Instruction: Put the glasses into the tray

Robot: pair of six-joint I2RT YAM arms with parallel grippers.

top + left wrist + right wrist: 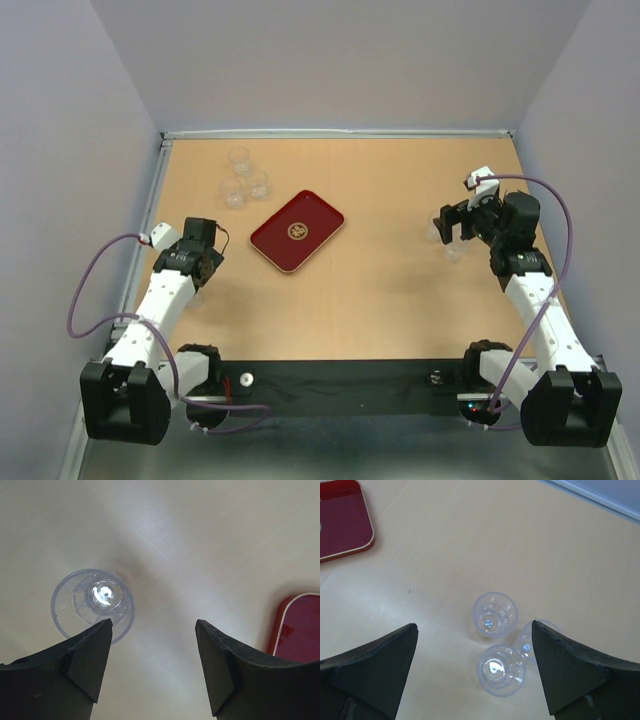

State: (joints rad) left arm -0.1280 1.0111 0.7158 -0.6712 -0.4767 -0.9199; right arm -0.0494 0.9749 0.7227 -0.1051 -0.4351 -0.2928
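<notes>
We see the left gripper (154,626) spread apart, empty, beside one glass (92,600); the right gripper (474,629), wide, above three glasses (495,614), maybe touching each other.

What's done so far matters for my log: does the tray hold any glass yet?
No: the tray shows only its gold emblem; glasses stand on the table.

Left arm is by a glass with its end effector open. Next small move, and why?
Probably nudge the left end effector sideways toward the glass before lowering. In its wrist view the glass sits off-centre, partly hidden behind one finger, and the open gap frames only bare table. Centring first should keep a finger off the rim.
</notes>
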